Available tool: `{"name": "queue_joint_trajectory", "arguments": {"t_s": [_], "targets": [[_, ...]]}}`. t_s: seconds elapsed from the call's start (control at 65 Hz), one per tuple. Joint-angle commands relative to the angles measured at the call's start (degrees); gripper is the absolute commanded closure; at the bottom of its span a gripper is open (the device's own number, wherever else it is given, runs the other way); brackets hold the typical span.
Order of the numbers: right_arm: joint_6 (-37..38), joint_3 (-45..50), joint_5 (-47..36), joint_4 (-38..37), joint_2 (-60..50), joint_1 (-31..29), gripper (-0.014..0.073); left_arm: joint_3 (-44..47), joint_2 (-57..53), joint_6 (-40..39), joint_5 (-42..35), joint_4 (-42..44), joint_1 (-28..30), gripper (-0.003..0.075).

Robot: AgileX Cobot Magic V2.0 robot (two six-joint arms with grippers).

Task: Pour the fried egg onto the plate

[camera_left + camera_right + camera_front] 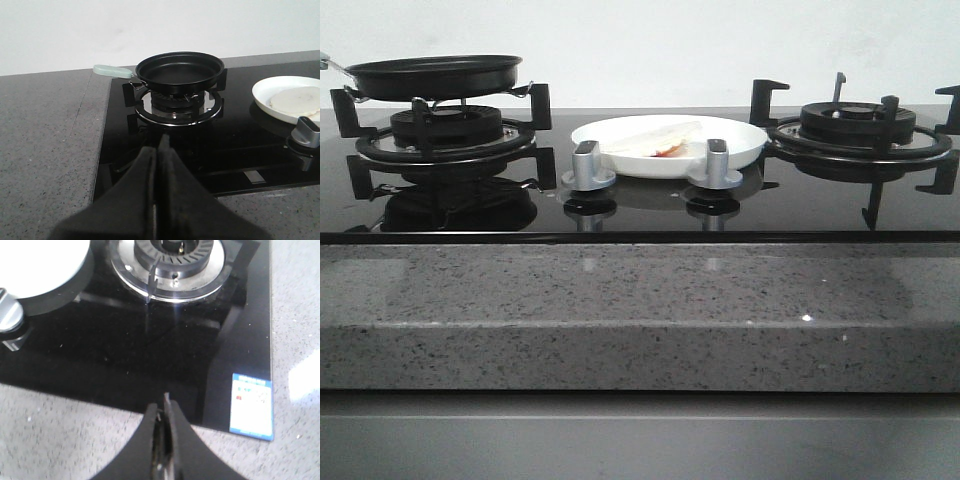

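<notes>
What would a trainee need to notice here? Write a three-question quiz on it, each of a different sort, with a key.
1. True or false: the egg lies on the plate.
2. Where does the pan sit? A) on the left burner B) on the right burner C) on the plate
3. Fill in: the fingers of the left gripper and the right gripper are both ____.

Key
1. True. The egg rests in the plate, behind the two knobs.
2. A. The pan is empty there, its handle pointing away from the plate.
3. Shut. Neither holds anything.
</notes>
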Motion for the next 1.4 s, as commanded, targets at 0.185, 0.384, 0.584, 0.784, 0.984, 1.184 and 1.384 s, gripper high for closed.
{"name": "queue_joint_trajectory", "arguments": {"t_s": [0.185,0.384,0.584,0.784,0.984,1.184,1.384], "targets": [[0.0,15.3,-18.6,-0.2,-15.5,0.2,0.065,-1.5,0.6,-0.6,-4.9,-0.7,-0.5,0.0739],[0.0,23.9,-28.1,-0.2,-27.2,0.2,0.065,-1.5,0.6,-0.6,-4.9,-0.7,-0.5,0.0739],[0.0,24.1,-28.8,-0.2,-30.1,0.2,0.065,-1.5,0.6,-0.6,-4.9,-0.7,-0.5,0.0739],[0.0,24.1,-28.8,-0.2,-30.1,0.2,0.065,-1.5,0.6,-0.6,-4.9,-0.7,-0.5,0.0739],[0.0,24.1,-28.8,-0.2,-30.1,0.2,0.065,-1.5,0.6,-0.6,-4.9,-0.7,-0.5,0.0739],[0.0,24.1,-28.8,-0.2,-30.1,0.2,0.065,-1.5,0.6,-0.6,-4.9,-0.7,-0.5,0.0739],[0.0,24.1,-28.8,-0.2,-30.1,0.2,0.065,-1.3,0.6,-0.6,-4.9,-1.0,-0.5,0.0739]]}}
